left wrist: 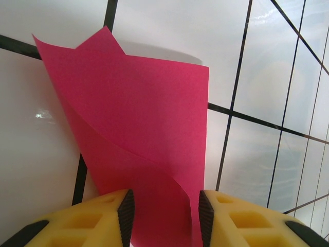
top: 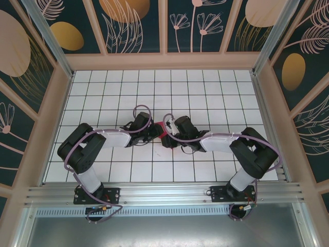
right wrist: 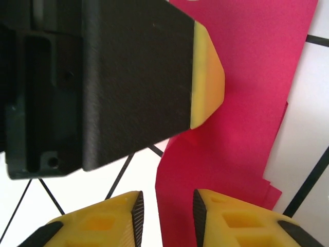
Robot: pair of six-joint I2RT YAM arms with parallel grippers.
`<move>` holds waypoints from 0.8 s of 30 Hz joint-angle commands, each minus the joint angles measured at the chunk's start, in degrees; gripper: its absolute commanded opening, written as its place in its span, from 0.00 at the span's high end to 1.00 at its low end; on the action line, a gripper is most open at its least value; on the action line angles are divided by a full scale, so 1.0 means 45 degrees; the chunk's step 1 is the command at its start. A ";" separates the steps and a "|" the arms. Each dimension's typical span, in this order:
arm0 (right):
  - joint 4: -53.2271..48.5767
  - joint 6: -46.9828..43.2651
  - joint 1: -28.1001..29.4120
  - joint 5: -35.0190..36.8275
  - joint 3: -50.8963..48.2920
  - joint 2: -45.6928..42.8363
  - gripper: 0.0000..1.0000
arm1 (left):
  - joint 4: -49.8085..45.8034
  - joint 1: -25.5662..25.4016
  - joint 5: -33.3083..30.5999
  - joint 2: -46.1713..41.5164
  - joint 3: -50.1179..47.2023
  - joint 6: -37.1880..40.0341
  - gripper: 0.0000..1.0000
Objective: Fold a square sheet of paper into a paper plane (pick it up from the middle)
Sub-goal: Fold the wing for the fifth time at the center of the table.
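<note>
Two grippers meet over the middle of the table; your red sheet of paper is there too, lifted off the table and curled over on itself; your left gripper has one end of the paper between its parted pads; your right gripper has its jaws apart, and you can see a strip of white table between one pad and the paper's edge.

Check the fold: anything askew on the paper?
Yes. On the thin magenta-red paper sheet, folded layers are misaligned: stepped edges fan out at its lower right in the right wrist view. It also bows between the fingers of the left gripper.
</note>
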 commanded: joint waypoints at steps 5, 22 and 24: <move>-0.0813 -0.0045 -0.0076 -0.0064 0.0302 0.0181 0.78 | -0.0318 -0.0027 0.0088 -0.0164 0.0245 0.0247 0.59; -0.2492 -0.1021 0.0754 0.2358 0.1222 -0.0085 0.62 | -0.0286 -0.0022 0.0070 -0.0540 0.0207 0.0180 0.59; -0.2704 -0.1118 0.0911 0.3583 0.1217 -0.0286 0.61 | -0.0279 -0.0027 -0.0148 -0.0690 0.0122 0.0171 0.58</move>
